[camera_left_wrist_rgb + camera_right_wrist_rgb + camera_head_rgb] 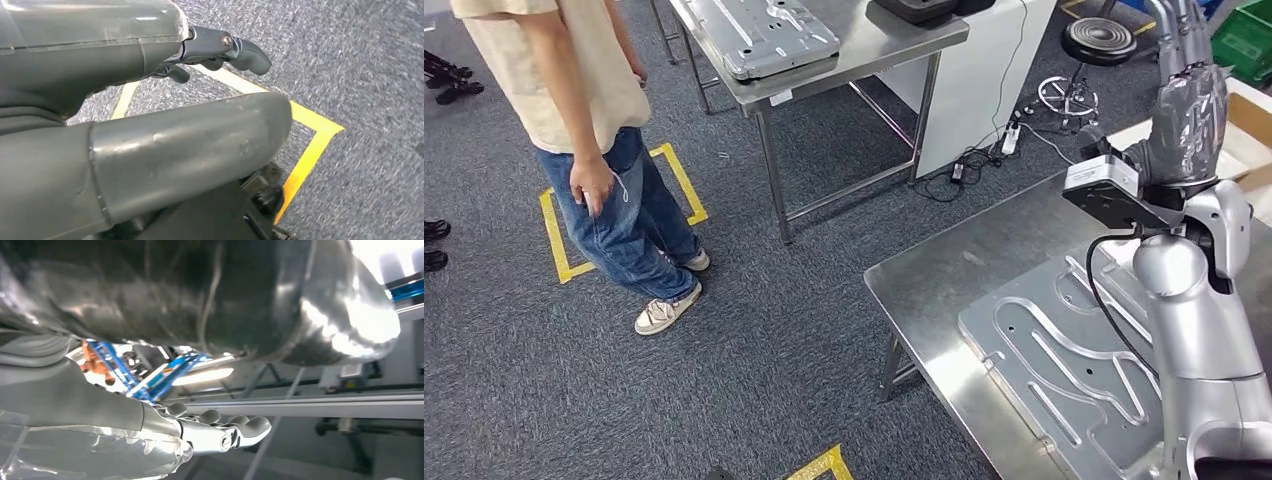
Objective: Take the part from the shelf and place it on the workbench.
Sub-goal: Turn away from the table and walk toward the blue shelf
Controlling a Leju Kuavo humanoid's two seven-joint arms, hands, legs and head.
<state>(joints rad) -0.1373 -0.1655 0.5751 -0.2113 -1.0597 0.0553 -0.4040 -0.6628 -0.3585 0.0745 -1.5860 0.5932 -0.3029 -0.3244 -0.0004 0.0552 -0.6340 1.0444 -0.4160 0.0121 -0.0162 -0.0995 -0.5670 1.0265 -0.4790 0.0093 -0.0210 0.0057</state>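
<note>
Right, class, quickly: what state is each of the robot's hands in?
Left hand: holds nothing, its fingers apart, hanging over the carpet.
Right hand: raised, fingers straight, nothing in it.

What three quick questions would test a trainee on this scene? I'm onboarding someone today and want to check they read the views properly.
1. True or false: the right hand is holding the metal part.
2. Where does the person stand? A) on the carpet by the yellow tape; B) on the workbench; C) behind a shelf.
3. Fill in: the second part lies on the far ____.

Key: 1 false, the hand is raised and empty, and the part lies on the workbench; 2 A; 3 table.
</note>
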